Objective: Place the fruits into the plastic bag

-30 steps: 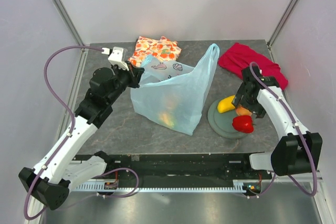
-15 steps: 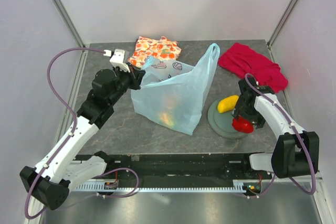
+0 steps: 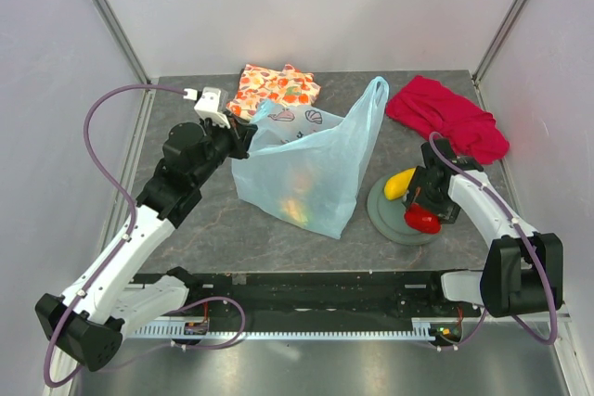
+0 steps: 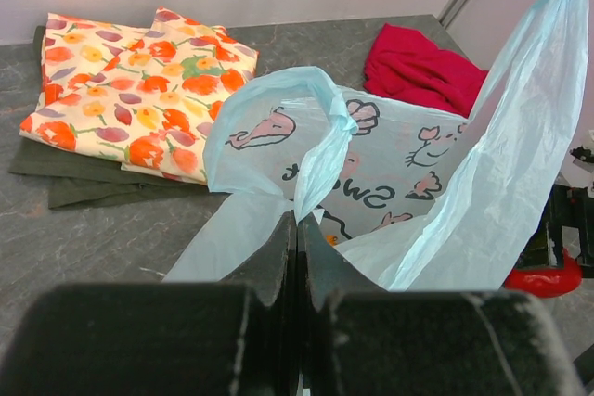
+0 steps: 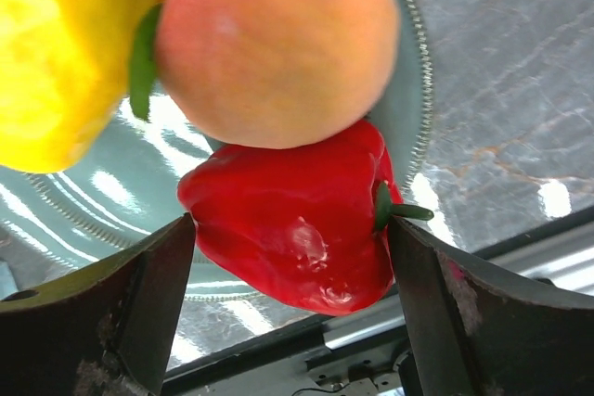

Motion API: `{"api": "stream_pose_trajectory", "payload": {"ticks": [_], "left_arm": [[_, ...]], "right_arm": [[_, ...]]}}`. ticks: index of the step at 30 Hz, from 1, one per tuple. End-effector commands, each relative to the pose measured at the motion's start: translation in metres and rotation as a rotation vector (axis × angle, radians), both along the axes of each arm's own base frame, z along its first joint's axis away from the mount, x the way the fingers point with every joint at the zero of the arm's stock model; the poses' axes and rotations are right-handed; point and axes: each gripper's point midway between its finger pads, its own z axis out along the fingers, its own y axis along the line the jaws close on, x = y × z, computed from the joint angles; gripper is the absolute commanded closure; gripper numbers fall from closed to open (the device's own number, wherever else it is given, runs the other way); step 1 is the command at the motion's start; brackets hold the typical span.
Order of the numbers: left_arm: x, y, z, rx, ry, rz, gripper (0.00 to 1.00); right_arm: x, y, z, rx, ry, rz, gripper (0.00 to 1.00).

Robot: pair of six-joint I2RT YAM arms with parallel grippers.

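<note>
While wide astride the red pepper (image 5: 278, 220) near the plate (image 5: 93, 197) rim, right pincer (image 5: 290, 248); left pincer (image 4: 297, 234) tight on plastic bag (image 4: 501, 173).

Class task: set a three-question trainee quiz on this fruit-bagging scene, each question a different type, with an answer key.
1. True or false: the left jaws are shut on the plastic bag.
2. Which fruit lies between the right jaws? A banana, B red pepper, C grapes.
3. Fill in: the peach rests on a grey-green ____.
Key: 1 true; 2 B; 3 plate.
</note>
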Motion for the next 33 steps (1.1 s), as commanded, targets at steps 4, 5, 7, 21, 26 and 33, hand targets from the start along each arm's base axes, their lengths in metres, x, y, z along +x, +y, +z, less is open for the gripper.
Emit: {"api": "stream_pose_trajectory", "payload": {"ticks": [4,5,7,21,26,33], "left_arm": [[-0.006,-0.002,0.008,-0.061,-0.02,-0.009,0.98],[-0.006,-0.002,0.009,-0.063,-0.02,-0.009,0.99],[-0.007,-0.001,0.008,-0.064,-0.019,-0.004,0.99],[-0.007,-0.001,0.008,-0.066,-0.013,-0.003,0.98],[-0.006,-0.002,0.009,-0.064,-0.015,-0.007,0.98],[-0.008,-0.001,0.012,-0.064,-0.019,-0.007,0.98]], "right_arm": [[0.006,0.009,-0.004,0.047,-0.031,0.036,0.14],[0.005,0.009,-0.005,0.046,-0.028,0.037,0.18],[0.003,0.008,-0.006,0.046,-0.019,0.043,0.24],[-0.003,0.007,0.005,0.038,-0.012,0.063,0.87],[0.0,0.014,0.016,0.077,-0.03,0.08,1.0],[0.01,0.022,0.04,0.117,-0.107,0.097,1.0]]}}
